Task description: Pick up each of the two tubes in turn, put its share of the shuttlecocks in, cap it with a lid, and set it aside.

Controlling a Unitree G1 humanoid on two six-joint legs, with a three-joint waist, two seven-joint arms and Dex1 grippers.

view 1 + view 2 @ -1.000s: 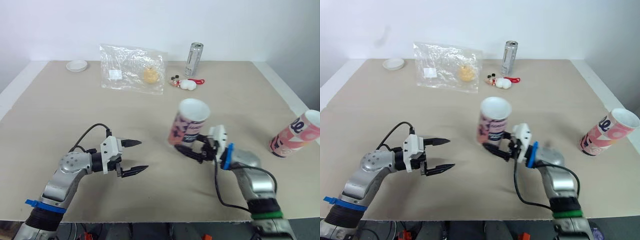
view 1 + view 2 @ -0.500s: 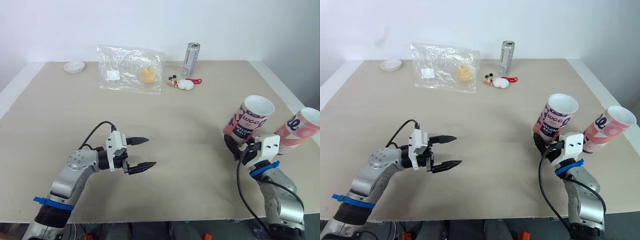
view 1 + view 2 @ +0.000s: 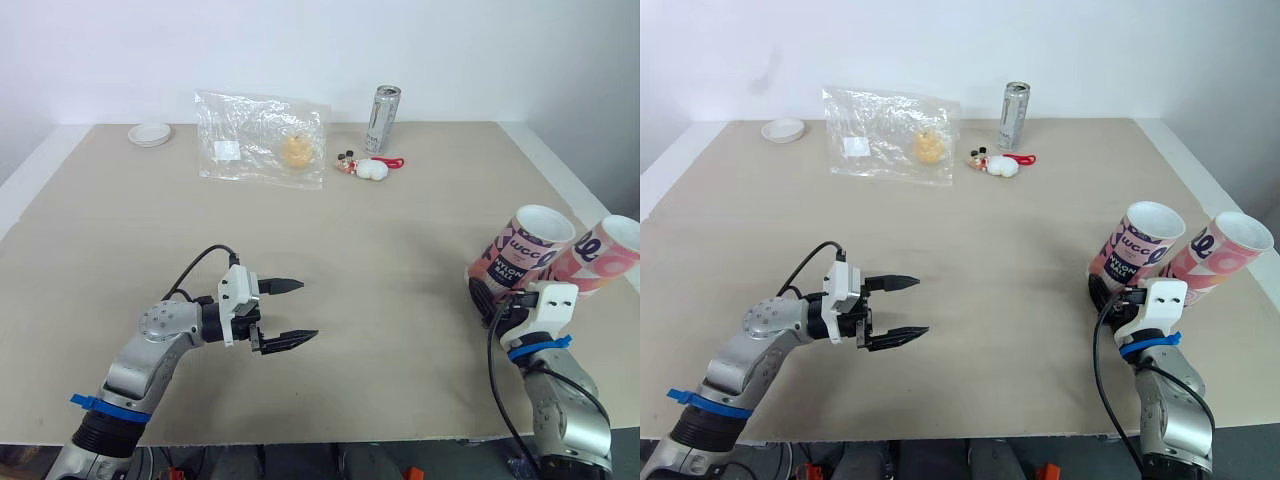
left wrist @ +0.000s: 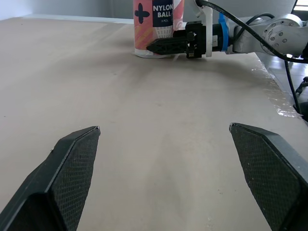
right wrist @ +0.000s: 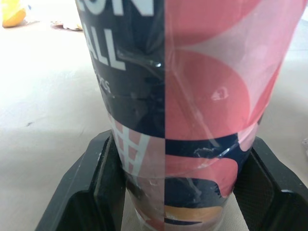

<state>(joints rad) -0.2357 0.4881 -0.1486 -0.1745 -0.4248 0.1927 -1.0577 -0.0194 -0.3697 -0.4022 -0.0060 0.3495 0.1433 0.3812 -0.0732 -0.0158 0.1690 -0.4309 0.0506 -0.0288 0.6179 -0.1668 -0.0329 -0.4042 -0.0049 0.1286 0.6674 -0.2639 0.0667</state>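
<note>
While the right gripper [image 3: 485, 300] clasped the tilted, open-topped pink-and-navy cardboard tube [image 3: 525, 250] around its base near the beige table's [image 3: 380, 230] right edge, just beside a second matching tube [image 3: 605, 255], the left gripper [image 3: 305, 310] hung wide open and empty above the tabletop.

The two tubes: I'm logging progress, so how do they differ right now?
The held tube is clamped near its base between the right gripper's fingers; the free tube sits ungripped just to its right. The held tube shows a dark panel with white lettering toward the camera; the free tube shows mostly pink and white. Both are open-topped with no lid on, and they sit close together.
</note>
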